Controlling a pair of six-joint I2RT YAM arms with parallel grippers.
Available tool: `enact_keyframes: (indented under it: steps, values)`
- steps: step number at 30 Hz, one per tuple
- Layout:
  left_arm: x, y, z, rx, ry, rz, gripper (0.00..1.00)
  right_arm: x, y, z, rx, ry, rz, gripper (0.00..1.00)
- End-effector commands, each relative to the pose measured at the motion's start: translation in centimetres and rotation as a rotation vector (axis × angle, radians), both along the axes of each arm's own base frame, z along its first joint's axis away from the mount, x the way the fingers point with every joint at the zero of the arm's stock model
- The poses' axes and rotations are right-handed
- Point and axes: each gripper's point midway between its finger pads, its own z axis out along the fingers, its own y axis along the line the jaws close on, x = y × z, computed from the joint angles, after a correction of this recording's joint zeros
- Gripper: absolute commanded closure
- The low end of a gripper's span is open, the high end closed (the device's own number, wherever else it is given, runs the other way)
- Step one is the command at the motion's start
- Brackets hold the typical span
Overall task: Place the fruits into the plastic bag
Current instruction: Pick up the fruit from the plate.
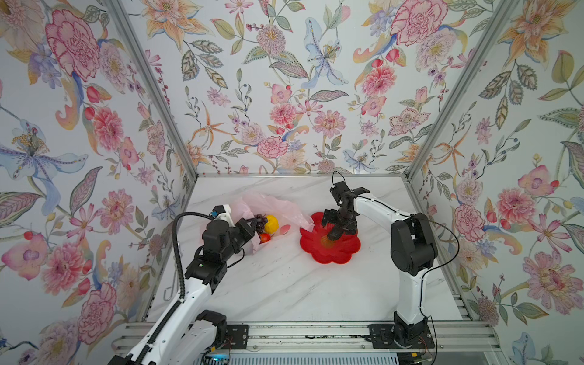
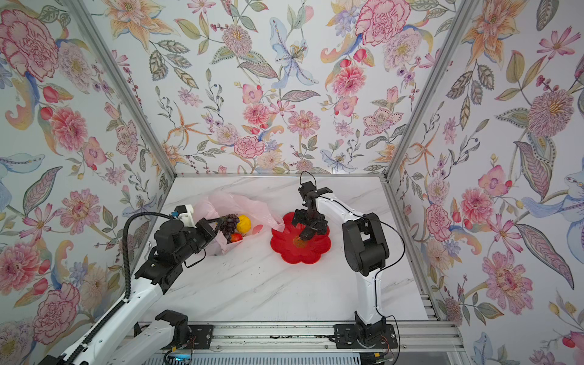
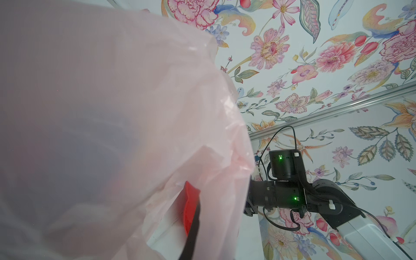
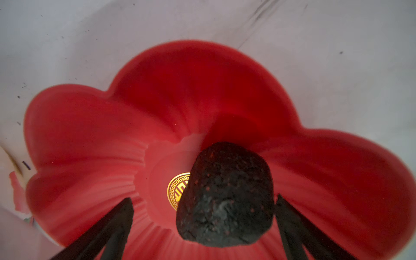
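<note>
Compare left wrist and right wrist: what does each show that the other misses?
Only left wrist: the right arm seen side-on, and the floral wallpaper behind it.
Only right wrist: the right gripper open around a dark lumpy object, and the gold emblem at the plate's centre.
Both: the red plate, only a sliver in left wrist. Also the plastic bag, which fills most of left wrist and seems to show just a corner in right wrist.

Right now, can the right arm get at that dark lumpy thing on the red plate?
Probably yes. The right gripper hangs open right over the red plate, its fingers either side of the dark lumpy thing, with nothing between them.
</note>
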Motion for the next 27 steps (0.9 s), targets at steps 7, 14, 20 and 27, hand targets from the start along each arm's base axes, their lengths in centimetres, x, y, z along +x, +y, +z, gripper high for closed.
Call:
enact_keyframes:
  steps: [7,14,20,27]
  values:
    - [0.3,0.4,-0.8,0.020,0.013,0.003,1.00,0.9,-0.1,-1.7,-0.031,0.011,-0.012,0.12]
    - [0.7,0.4,-0.9,0.016,0.012,0.004,1.00,1.1,-0.1,-2.2,-0.043,0.011,0.009,0.29]
    - [0.8,0.3,-1.0,0.011,0.016,0.003,1.00,1.2,-0.3,-2.3,-0.057,0.006,0.027,0.37]
    - [0.8,0.4,-0.8,0.006,0.012,0.007,1.00,0.9,-0.6,-3.4,-0.076,0.026,0.050,0.36]
